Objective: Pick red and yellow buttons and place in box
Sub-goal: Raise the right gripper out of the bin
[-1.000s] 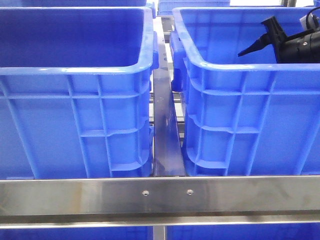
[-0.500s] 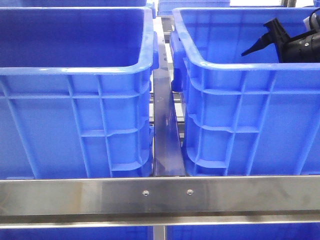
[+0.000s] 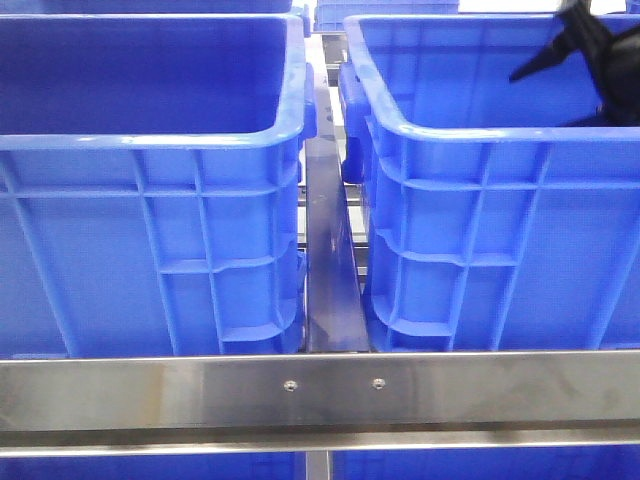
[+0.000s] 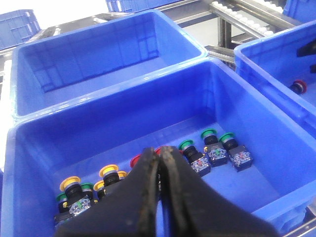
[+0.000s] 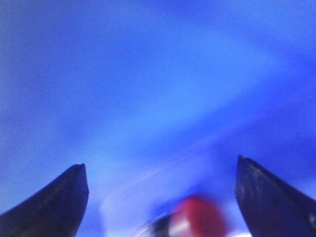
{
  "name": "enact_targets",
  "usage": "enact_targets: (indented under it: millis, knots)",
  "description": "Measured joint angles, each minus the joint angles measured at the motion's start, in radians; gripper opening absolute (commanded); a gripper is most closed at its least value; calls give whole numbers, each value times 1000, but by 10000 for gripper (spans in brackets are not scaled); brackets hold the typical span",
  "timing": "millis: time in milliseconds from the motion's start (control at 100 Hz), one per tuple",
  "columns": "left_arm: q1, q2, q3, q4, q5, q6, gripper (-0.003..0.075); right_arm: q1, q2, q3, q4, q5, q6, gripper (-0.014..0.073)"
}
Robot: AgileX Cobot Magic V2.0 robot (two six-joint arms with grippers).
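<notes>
Red plastic shows as a blur at the bottom centre of the right wrist view: a red button [image 5: 200, 217] lying between the two dark tips of the right gripper [image 5: 160, 192], whose jaws stand wide apart and grip nothing. Whether the button rests on the crate floor just under them is hard to tell through the blur. In the front view that gripper [image 3: 580, 50] sits at the upper right, above the right crate [image 3: 480, 230].

The left gripper [image 4: 160, 170] fills the bottom centre of the left wrist view, jaws pressed together with nothing between them, above the near crate [image 4: 123, 118]. On its floor lie more pieces: yellow-capped buttons [image 4: 109, 172] at lower left, a red cap [image 4: 137, 160] just beside the fingertips, and green-capped buttons [image 4: 209, 133] to the right. The same red button [image 4: 297, 86] by the right gripper lies in the crate at the frame's right edge.

These pieces look small, light and rigid, with a smooth domed cap on a squarer dark and clear body. The cap is likely slippery and could squirt out of a pinch; the flat-sided body or the collar under the cap seems the surer hold. Lying tipped on smooth plastic, one may roll or skid when nudged.
</notes>
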Motion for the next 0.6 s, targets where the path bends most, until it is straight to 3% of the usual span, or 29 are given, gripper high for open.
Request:
enact_targets:
  millis: [320, 600]
  knots:
    - [0, 0, 0, 0, 0, 0, -19, 114, -261, 160, -132, -205, -22, 624]
    - [0, 0, 0, 0, 0, 0, -19, 247, -498, 330, -138, -462, -183, 624]
